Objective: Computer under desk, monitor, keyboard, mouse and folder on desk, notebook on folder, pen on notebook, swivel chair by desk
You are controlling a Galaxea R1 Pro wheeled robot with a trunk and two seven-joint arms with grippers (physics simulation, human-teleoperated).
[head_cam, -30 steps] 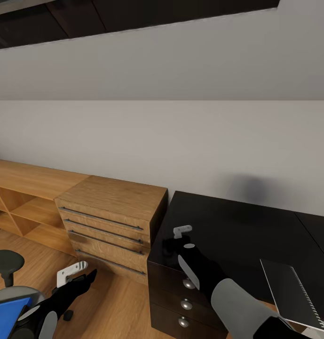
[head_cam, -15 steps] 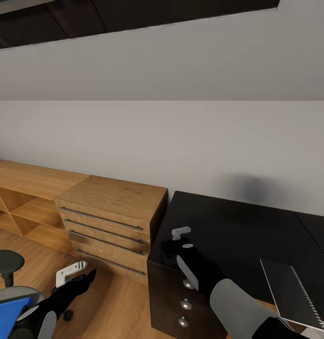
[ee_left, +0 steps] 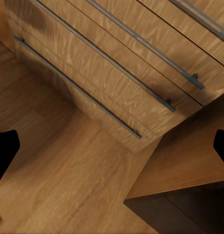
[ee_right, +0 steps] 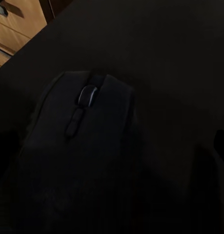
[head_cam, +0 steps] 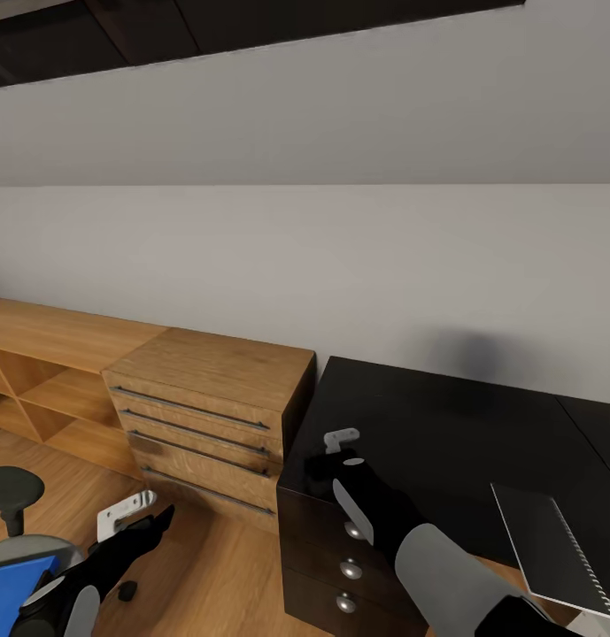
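Mouse [ee_right: 80,146] between the right jaws, on the desk [ee_right: 165,58].

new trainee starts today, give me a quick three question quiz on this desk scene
1. True or false: the mouse lies on the black desk.
2. Which stands directly beside the desk? A wooden drawer cabinet; B fridge; C bed.
3. What colour is the folder on the swivel chair?

Key: 1 true. 2 A. 3 blue.
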